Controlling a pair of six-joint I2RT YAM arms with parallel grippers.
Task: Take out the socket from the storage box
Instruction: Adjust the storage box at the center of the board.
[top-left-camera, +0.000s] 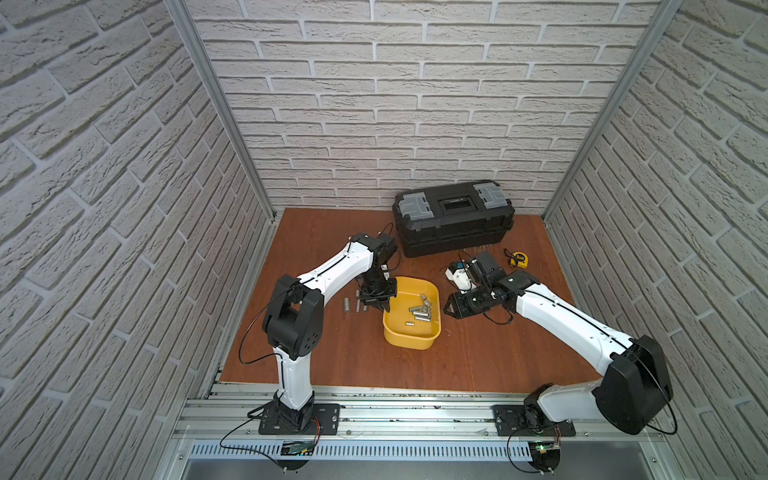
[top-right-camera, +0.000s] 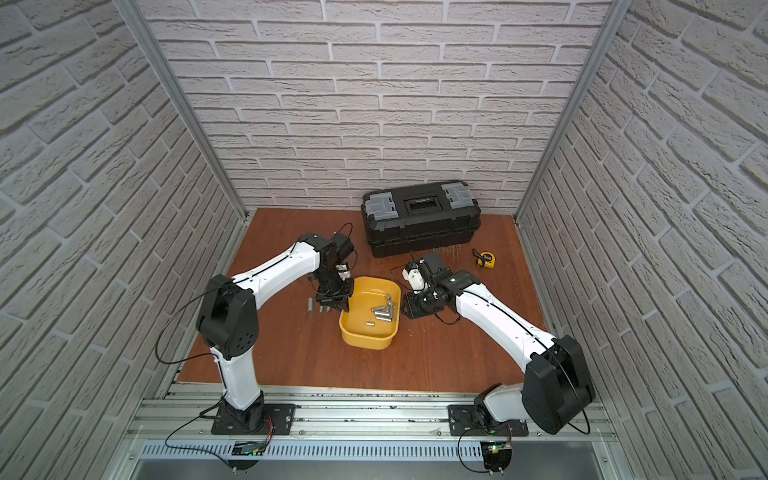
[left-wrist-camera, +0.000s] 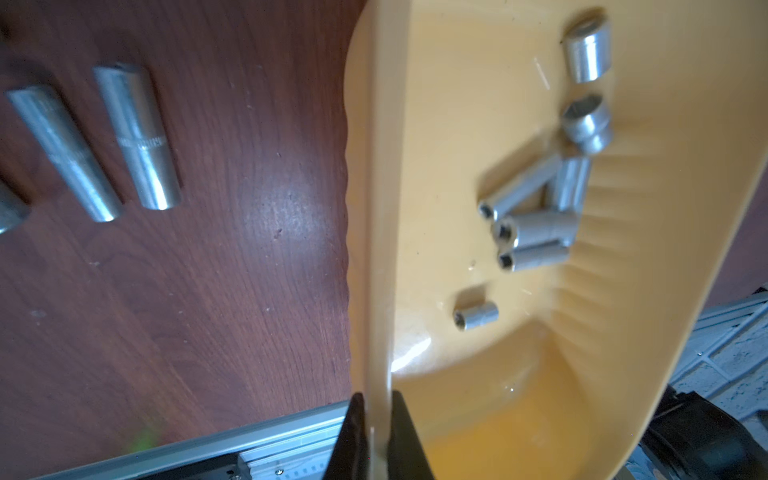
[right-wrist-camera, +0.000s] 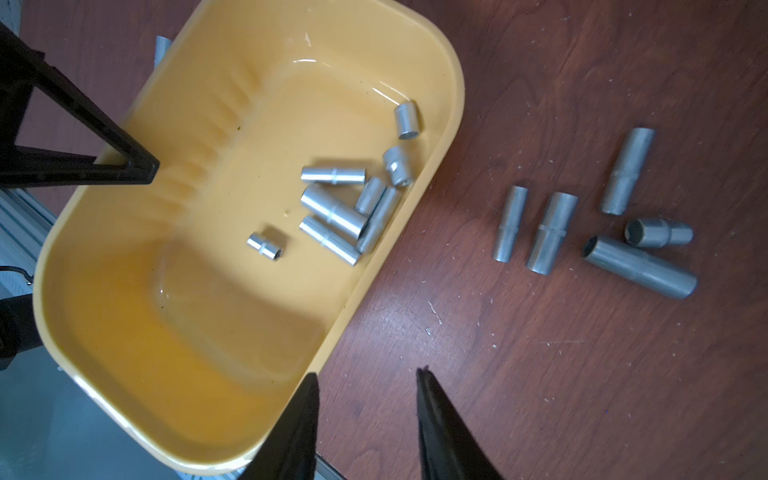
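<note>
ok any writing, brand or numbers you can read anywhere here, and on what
No text can be read in any view.
socket: a marked band round its middle, too blurred to read.
toolbox: nothing legible on its lid or front.
tape measure: too small to make out any print.

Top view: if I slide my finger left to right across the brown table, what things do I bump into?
Loose sockets → yellow storage box → right end effector → yellow tape measure. The black toolbox is left out because it sits at the back of the table.
</note>
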